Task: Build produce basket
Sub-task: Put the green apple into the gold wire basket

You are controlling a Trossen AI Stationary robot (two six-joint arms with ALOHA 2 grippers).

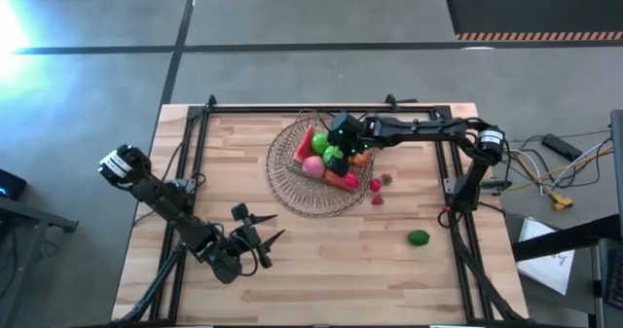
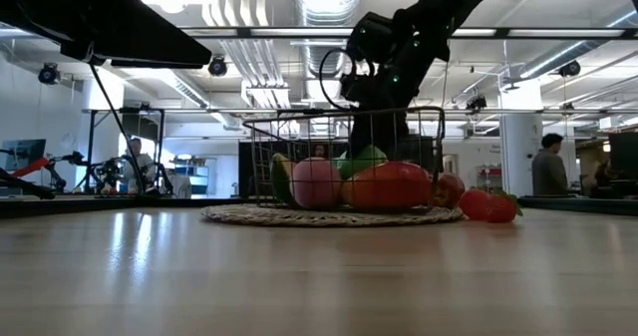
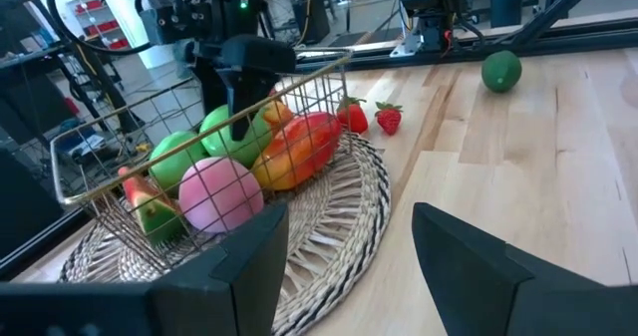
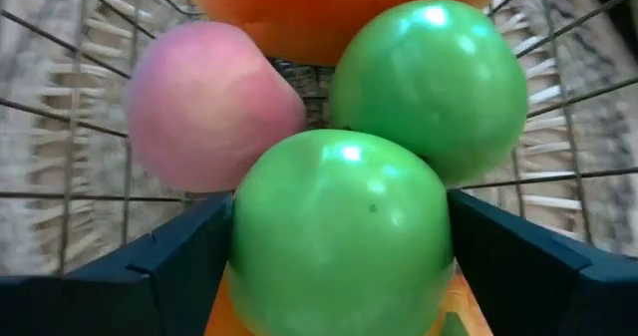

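- Now right end effector (image 1: 340,145) is down inside the basket (image 3: 130,127), fingers pinching a green apple (image 4: 339,231) beside the pink piece (image 4: 204,102).
- Basket sits on woven tray (image 1: 292,187), mid desk (image 1: 321,270).
- Left end effector (image 1: 255,236) spread, over desk's near-left part, holding nothing.
- Dark green piece (image 1: 418,236) lies alone, well apart from basket.

— Basket (image 3: 100,142) on the woven tray (image 3: 329,236), packed: pink fruit (image 3: 221,194), green apples (image 3: 234,135), a red-orange piece (image 3: 299,149).

— And the right gripper (image 3: 242,127) is down inside it! Three strawberries (image 3: 371,117) just beside the tray, lime (image 3: 501,71) well apart.
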